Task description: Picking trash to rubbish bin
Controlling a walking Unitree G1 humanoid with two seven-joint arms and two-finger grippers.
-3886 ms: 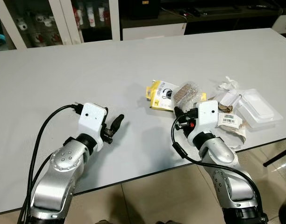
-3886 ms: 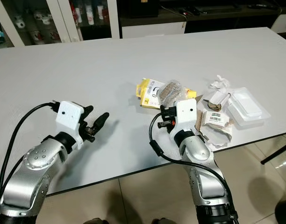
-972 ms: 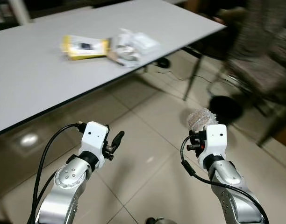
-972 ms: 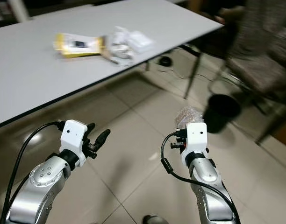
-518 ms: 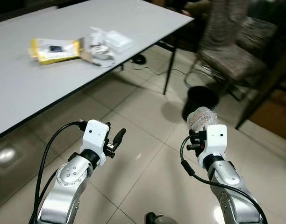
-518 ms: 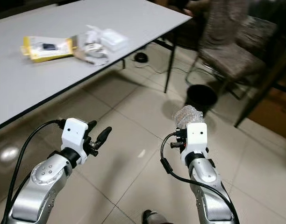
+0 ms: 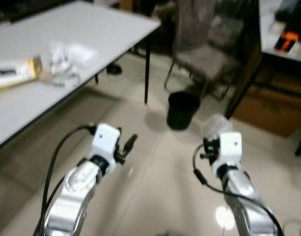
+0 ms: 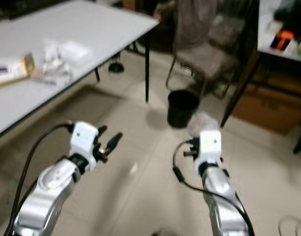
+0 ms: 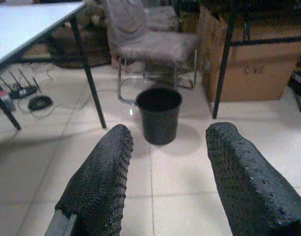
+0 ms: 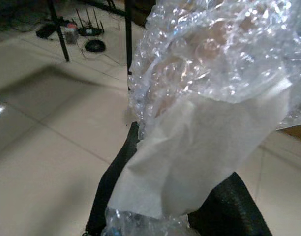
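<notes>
Right claw (image 7: 213, 142) is clamped on a crumpled clear bubble-wrap packet (image 7: 215, 125), carried above the tiled floor. At twelve o'clock a round black plastic bin (image 7: 183, 110) awaits; more litter (image 7: 67, 61) is left on the grey bench (image 7: 91, 24). Left claw (image 9: 165, 187) is held wide.

Head views motion-blurred, dim indoor light, glare spots on floor tiles (image 7: 223, 216); wrist views sharper.

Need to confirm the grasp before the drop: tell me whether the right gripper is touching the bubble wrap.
Touching. In the right wrist view the bubble wrap sits pinched between the black fingers of the right gripper, with no gap where they meet.
</notes>
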